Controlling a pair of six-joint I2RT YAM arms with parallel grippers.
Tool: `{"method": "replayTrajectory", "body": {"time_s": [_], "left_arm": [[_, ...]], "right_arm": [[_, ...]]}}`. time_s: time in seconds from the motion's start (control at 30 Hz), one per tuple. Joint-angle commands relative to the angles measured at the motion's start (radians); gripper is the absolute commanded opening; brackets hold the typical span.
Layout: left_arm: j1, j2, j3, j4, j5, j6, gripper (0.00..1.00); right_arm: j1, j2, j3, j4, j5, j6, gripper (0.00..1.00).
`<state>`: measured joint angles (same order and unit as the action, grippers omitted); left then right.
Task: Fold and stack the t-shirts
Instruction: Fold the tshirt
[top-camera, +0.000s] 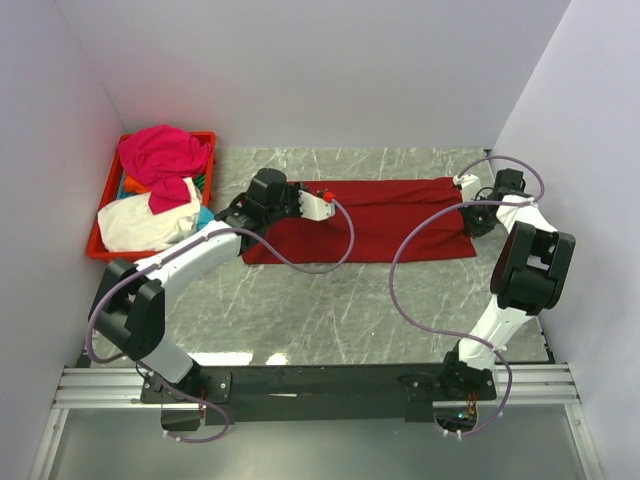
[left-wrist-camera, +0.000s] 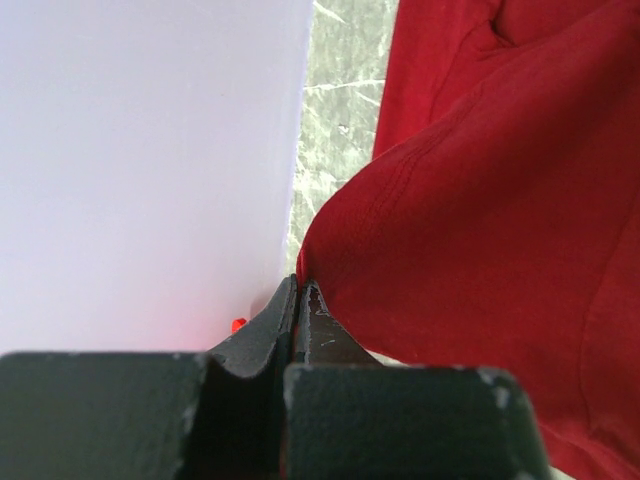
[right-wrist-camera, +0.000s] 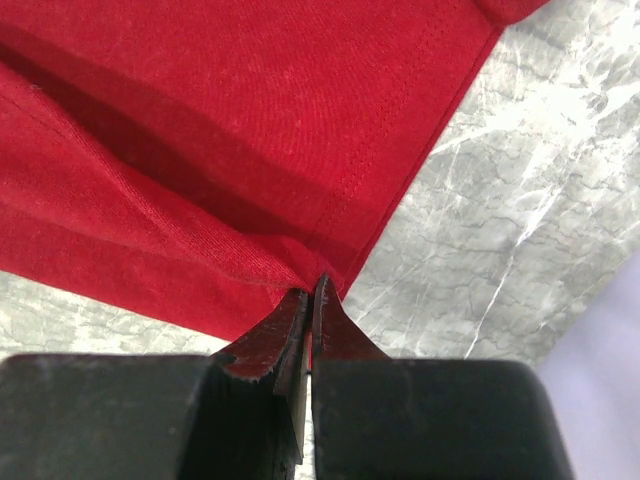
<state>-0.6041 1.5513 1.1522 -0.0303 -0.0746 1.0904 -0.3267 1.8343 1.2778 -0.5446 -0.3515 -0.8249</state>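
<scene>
A large dark red t-shirt (top-camera: 400, 225) lies spread out flat across the back of the marble table. My left gripper (top-camera: 326, 197) is at its upper left part, shut on a raised fold of the red cloth (left-wrist-camera: 480, 220); the pinch shows at the left gripper (left-wrist-camera: 299, 286). At the shirt's lower right corner, my right gripper (top-camera: 460, 183) is shut on the hem corner (right-wrist-camera: 200, 120), with the cloth pulled into the right gripper (right-wrist-camera: 312, 287). Other t-shirts sit piled at the left: magenta (top-camera: 160, 155), cream-white (top-camera: 140, 222), with bits of cyan (top-camera: 205, 213) and orange (top-camera: 135, 185).
A red plastic crate (top-camera: 205, 137) holding the piled shirts stands at the back left against the wall. Pale walls close in the table on the left, back and right. Bare marble table (top-camera: 330, 310) lies between the red shirt and the arm bases.
</scene>
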Motion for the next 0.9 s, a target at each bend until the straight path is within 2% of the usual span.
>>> {"method": "replayTrajectory", "body": {"time_s": [0.0,0.73,0.8,0.87], "left_arm": [[0.012,0.016,0.073,0.041,0.038,0.029,0.0],[0.07,0.13,0.153,0.007,0.067,0.046,0.0],[0.072,0.131,0.147,0.012,0.067,0.043,0.0],[0.073,0.133,0.144,0.013,0.067,0.042,0.0]], "right_arm": [[0.006,-0.003,0.045,0.017,0.017,0.021,0.0],[0.006,0.008,0.051,0.064,0.062,0.093,0.01],[0.006,0.003,0.048,0.087,0.074,0.113,0.21],[0.008,-0.004,0.035,0.124,0.085,0.144,0.33]]}}
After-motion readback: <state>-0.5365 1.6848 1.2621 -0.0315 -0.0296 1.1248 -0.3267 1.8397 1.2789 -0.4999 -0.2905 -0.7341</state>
